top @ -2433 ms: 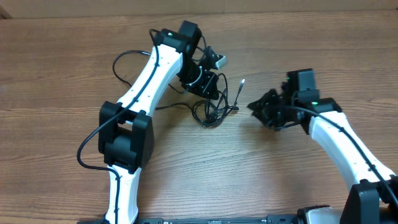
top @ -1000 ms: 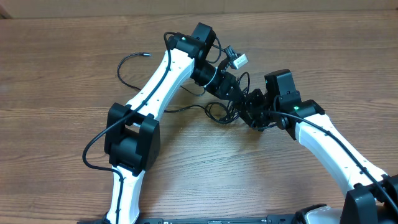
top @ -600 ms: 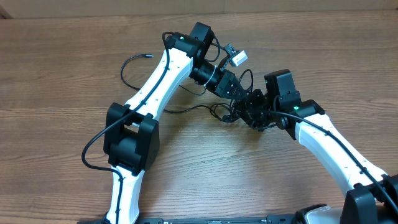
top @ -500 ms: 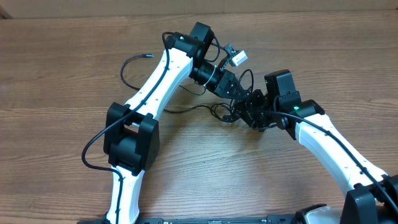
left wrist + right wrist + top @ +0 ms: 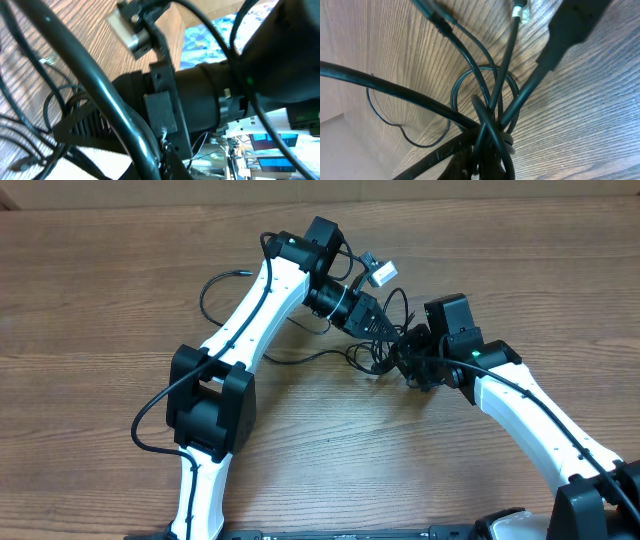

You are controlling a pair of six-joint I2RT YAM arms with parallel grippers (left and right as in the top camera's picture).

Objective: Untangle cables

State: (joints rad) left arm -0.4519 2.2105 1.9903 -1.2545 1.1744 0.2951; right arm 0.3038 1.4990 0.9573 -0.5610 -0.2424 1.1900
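Barely begun: one tight knot of cables (image 5: 375, 352), with crossed loops wound together in the right wrist view. Clamped shut on strands just above the knot with the left gripper (image 5: 368, 322); white-tipped plug (image 5: 380, 273) poking up beyond. Closed at the knot's right side with the right gripper (image 5: 408, 360), apparently pinching strands. Left to do: pulling apart, freeing every cord. Loose strand (image 5: 212, 285) well left of the knot. Bare wooden table (image 5: 100, 330) all around the knot, far edge well beyond; ample room for drawing outward.

The left arm (image 5: 255, 305) stretches forward and the right arm (image 5: 535, 415) angles inward. The left tool (image 5: 373, 323) and right tool (image 5: 405, 357) nearly meet tip to tip, both closed.
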